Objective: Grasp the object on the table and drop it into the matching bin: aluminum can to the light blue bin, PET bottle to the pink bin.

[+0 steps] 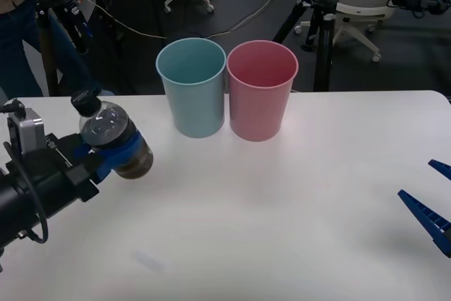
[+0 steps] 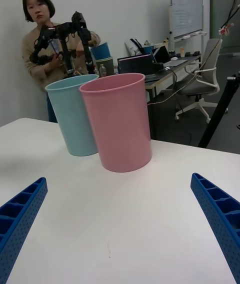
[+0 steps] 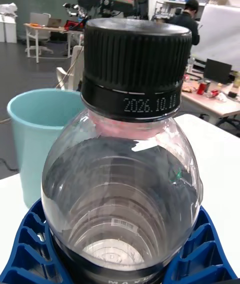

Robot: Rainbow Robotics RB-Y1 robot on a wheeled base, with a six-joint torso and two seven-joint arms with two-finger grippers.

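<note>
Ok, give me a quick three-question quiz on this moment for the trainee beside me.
1. True or false: the left gripper has its fingers closed around the PET bottle.
2. Which bin stands nearer the held bottle: A) the pink bin, B) the light blue bin?
3. Fill in: the right gripper, high over the table at the robot's right, has its fingers ____.

Key: 1 true; 2 B; 3 open
</note>
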